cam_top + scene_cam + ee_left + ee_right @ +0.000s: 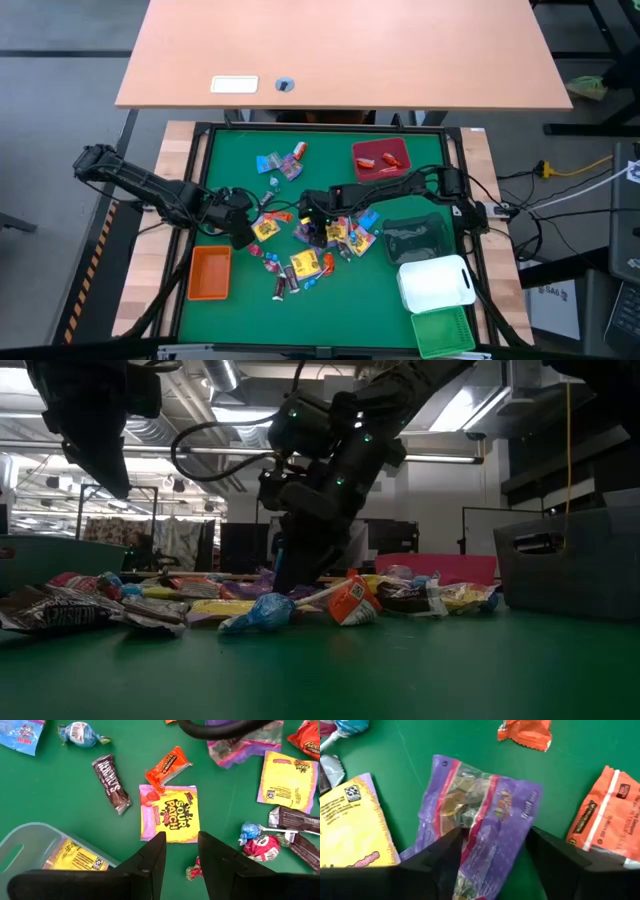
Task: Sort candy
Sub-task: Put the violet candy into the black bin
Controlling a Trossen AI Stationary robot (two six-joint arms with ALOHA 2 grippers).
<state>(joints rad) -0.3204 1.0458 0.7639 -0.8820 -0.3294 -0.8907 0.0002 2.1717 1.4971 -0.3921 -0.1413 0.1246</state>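
Many small wrapped candies lie scattered on the green mat in yellow, orange, blue, purple and brown wrappers. My right gripper is open and low over the pile's middle. Its fingers stand on either side of a purple packet that lies flat on the mat. My left gripper is open and hovers above the mat at the pile's left edge. It is just short of a yellow and pink Sour Patch packet. In the low view the right gripper reaches down to the candies. My right gripper straddles the purple packet's near end from above, one finger by each long edge. Whether the fingers touch the wrapper, I cannot tell. The packet lies on the mat.
Bins ring the pile: a red bin holding orange sweets at the far right, an orange bin at the near left, a dark clear bin, a white bin and a green bin at the near right. Under the left gripper a clear bin holds a yellow packet.
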